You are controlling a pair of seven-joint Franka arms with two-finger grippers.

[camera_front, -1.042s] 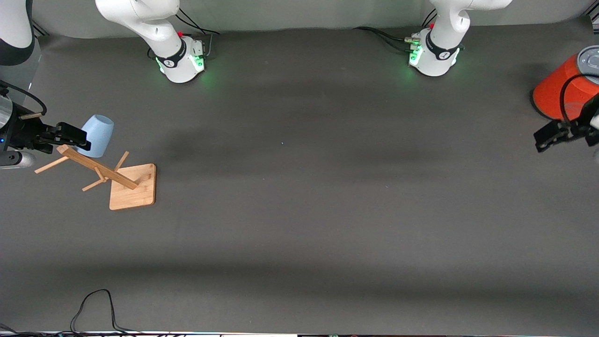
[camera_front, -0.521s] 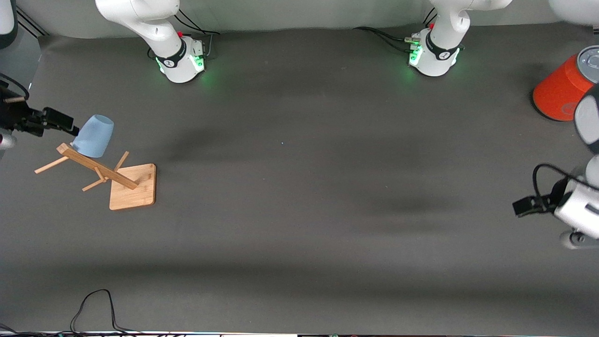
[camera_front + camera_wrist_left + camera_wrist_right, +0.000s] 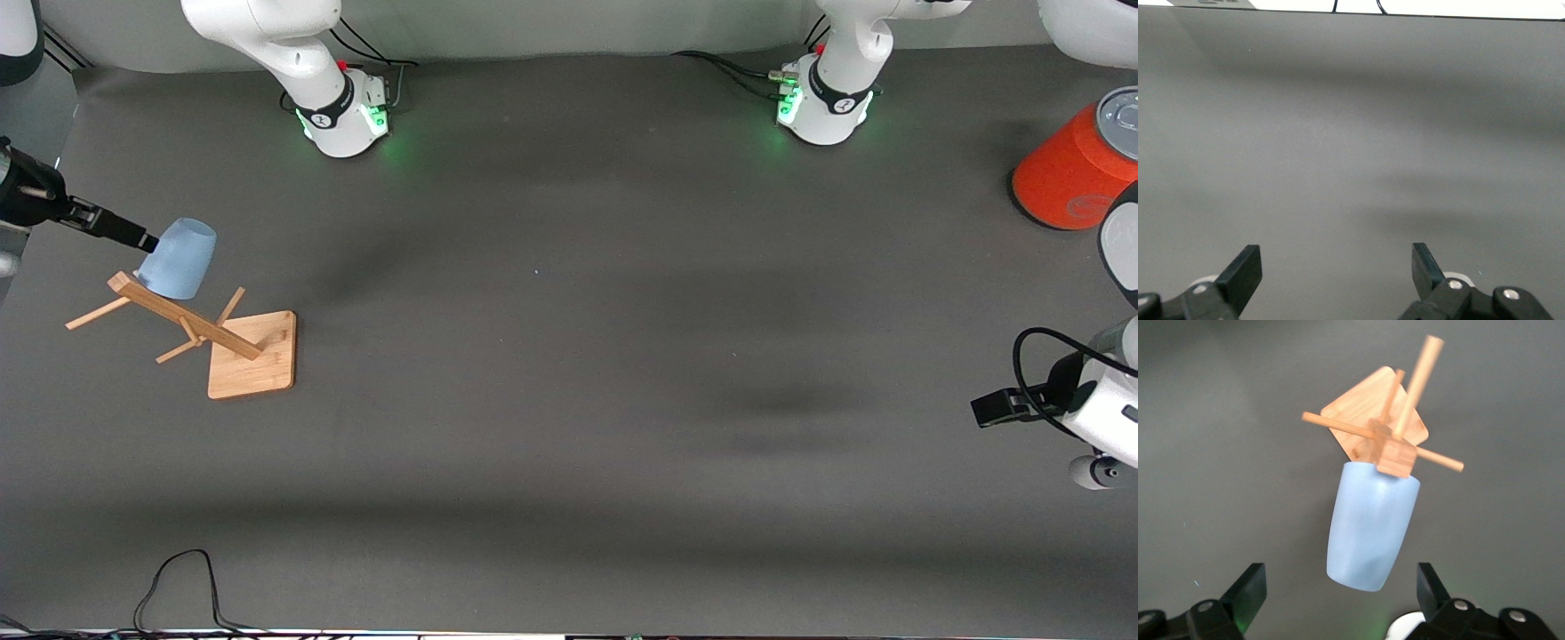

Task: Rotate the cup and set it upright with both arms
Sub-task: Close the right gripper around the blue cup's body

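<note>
A dark grey table (image 3: 569,356) fills the scene, with both arm bases along its upper edge. The cup (image 3: 179,259) hangs mouth-down on a peg of the wooden rack (image 3: 200,331) at the right arm's end of the table, tilted with its closed base raised. The right gripper (image 3: 133,238) hovers just beside that base, its fingers (image 3: 1248,590) spread wide on either side of the cup and not touching it. The left gripper (image 3: 996,409) hangs over bare table at the left arm's end, fingers (image 3: 1245,270) wide apart and holding nothing. An orange-red cylinder (image 3: 1067,173) stands near that end.
</note>
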